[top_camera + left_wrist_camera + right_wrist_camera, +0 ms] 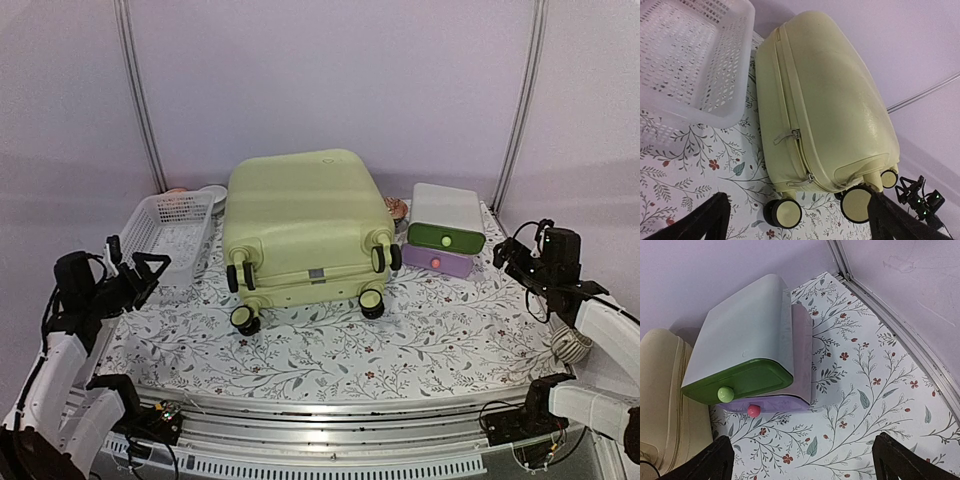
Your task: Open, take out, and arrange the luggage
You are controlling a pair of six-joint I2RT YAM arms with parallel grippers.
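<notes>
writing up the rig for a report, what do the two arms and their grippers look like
The left arm and right arm have white rounded links with black joints. The left gripper and right gripper are black, two-fingered, with black cables looping around them. A pale striped cup lies beside the right arm.

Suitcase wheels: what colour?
The wheels are black with pale yellow-green caps; best in left wrist view.

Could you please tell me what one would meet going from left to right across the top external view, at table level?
left gripper → white slatted basket → pale yellow-green suitcase → white box with green and purple drawers → right gripper
</notes>
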